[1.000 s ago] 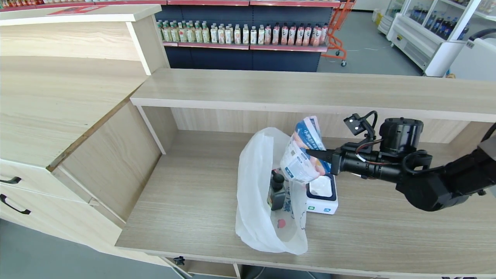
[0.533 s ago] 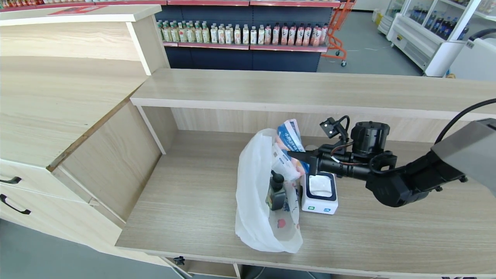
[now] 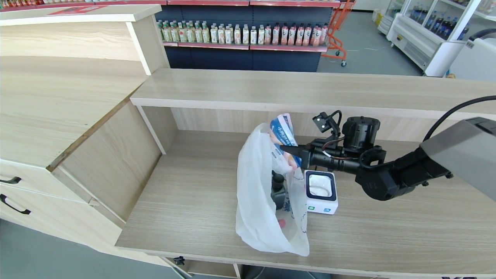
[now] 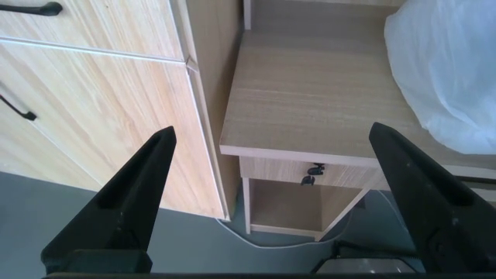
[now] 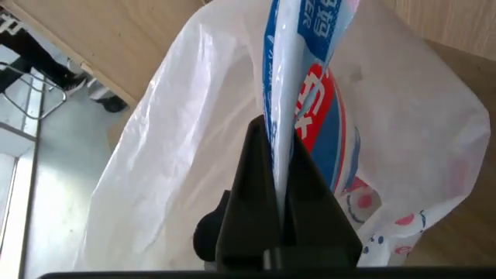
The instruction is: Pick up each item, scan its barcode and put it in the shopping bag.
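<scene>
Wooden counter (image 3: 193, 201) is occupied by a shopping bag (image 3: 254, 193); the packet (image 3: 282, 130), clamped in the right gripper (image 3: 286, 148), should be lowered clear of its rim before release.

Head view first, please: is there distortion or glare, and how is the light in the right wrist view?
Head view: the counter edges bow slightly, a wide-angle effect; the scanner window shows a pale reflection. Right wrist view: light glows through the thin shopping bag; the right end effector, shut on the packet, is a dark silhouette.
</scene>
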Robot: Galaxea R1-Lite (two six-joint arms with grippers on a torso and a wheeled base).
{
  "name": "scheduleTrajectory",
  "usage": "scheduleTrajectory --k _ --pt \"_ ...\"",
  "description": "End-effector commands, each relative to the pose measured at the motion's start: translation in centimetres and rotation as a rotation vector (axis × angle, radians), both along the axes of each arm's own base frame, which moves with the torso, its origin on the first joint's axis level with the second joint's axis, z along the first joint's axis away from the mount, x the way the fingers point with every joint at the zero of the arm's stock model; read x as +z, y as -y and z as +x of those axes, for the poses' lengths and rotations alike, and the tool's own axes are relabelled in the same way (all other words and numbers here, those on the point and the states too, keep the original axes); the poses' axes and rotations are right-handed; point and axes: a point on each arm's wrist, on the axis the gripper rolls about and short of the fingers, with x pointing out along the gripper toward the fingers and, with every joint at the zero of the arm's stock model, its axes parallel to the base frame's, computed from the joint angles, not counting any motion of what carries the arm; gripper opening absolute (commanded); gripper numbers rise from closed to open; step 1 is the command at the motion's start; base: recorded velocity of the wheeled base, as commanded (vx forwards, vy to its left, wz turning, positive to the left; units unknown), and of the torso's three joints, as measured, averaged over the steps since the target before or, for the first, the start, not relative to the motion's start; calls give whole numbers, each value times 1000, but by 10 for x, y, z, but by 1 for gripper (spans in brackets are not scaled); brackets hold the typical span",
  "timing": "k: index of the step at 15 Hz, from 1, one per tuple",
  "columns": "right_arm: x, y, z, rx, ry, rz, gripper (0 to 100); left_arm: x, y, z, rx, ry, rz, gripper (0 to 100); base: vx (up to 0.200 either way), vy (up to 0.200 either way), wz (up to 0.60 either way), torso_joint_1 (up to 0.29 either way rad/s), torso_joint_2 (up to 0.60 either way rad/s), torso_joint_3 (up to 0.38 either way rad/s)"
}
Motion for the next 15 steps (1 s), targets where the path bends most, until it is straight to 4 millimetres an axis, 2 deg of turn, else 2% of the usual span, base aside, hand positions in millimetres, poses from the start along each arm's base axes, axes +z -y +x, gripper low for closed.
scheduleTrajectory --k 1,3,5,6,9,11,13,15 --pt "0 -2 -1 7 -1 0 0 0 0 0 0 0 0 100 0 0 0 0 0 0" --pt "-6 -4 -2 10 -10 -10 0 0 0 0 0 -1 0 100 0 0 0 0 0 0" --pt "-20 -2 -5 11 -24 -46 0 0 0 0 0 -1 0 100 0 0 0 0 0 0" --pt "-24 -2 -5 10 -21 -55 100 0 0 0 0 -1 0 100 0 0 0 0 0 0" --pt "-14 -1 -6 7 -12 -38 100 0 0 0 0 0 0 100 0 0 0 0 0 0" --pt "10 5 -15 -4 -17 14 100 0 0 0 0 -1 0 100 0 0 0 0 0 0" --pt "38 18 -32 -22 -40 81 100 0 0 0 0 -1 0 100 0 0 0 0 0 0" --pt "58 36 -61 -45 -37 101 100 0 0 0 0 -1 0 100 0 0 0 0 0 0"
